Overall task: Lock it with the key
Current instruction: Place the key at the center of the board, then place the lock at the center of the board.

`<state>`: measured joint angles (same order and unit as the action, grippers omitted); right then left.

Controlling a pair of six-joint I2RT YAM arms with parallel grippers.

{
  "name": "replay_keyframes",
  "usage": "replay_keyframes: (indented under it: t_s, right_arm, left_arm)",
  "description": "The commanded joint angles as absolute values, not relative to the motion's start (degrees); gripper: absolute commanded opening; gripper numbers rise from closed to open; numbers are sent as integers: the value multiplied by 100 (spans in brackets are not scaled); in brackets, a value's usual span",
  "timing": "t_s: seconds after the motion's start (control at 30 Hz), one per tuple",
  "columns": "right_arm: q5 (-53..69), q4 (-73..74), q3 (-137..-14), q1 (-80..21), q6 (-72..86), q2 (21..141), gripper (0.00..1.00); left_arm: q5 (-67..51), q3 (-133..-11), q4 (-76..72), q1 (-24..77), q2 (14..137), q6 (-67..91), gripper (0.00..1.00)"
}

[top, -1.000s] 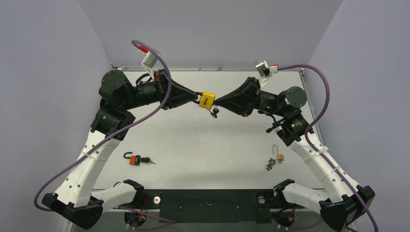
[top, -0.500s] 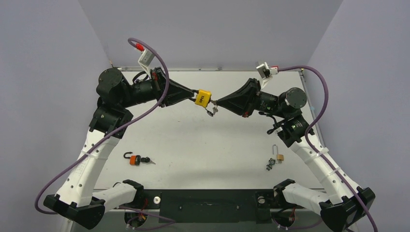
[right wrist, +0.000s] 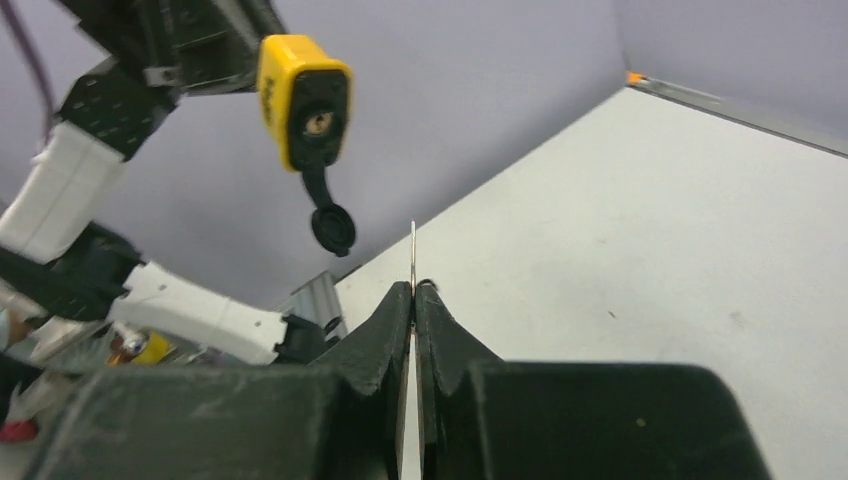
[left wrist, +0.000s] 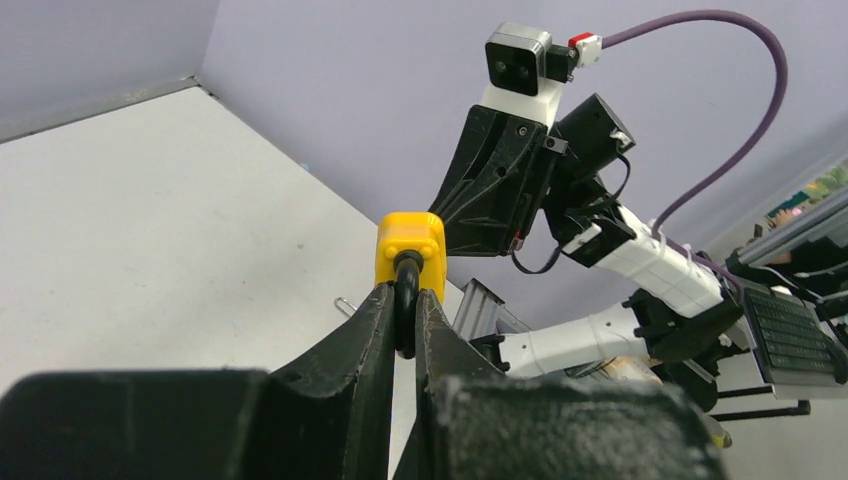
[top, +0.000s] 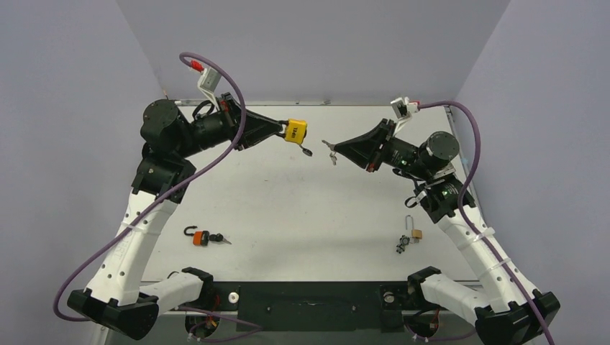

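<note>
Looking down from above, two black-and-white arms reach toward each other over a pale grey table (top: 302, 208). The left end effector (top: 283, 130) holds a yellow padlock (top: 296, 131) in the air toward the far side of the table. The right end effector (top: 332, 149) is pinched on a small silver key (top: 327, 149), held in the air near the padlock's right side but not touching it. An orange padlock (top: 199, 237) lies on the table near the left arm, its shackle open. A small brass padlock (top: 415, 231) lies near the right arm, with a bunch of keys (top: 403, 244) just beside it.

The left wrist camera shows two black fingers (left wrist: 370, 330) clamped on the yellow padlock's black shackle (left wrist: 405, 285). The yellow body sticks out beyond the fingertips.

The right wrist camera shows its fingers pressed together on the key's thin blade, which points upward, edge-on. The yellow padlock hangs up and to the left, clear of the key. Its keyhole (right wrist: 318, 122) faces the camera, and a black dust cap (right wrist: 332, 228) dangles below it.
</note>
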<state>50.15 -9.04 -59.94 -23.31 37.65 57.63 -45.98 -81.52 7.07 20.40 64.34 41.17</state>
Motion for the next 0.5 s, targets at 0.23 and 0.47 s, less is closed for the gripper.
replay_keyframes:
  t_s: [0.23, 0.47]
  right_arm:
    - [2315, 1044, -6316, -2188, 3045, 6417, 0]
    - [1527, 1269, -6270, -2480, 3257, 7113, 0]
  left_arm:
    - [-3107, -6866, -364, 1993, 7009, 4446, 0]
    - [-2968, -6106, -1186, 1995, 7807, 4979, 0]
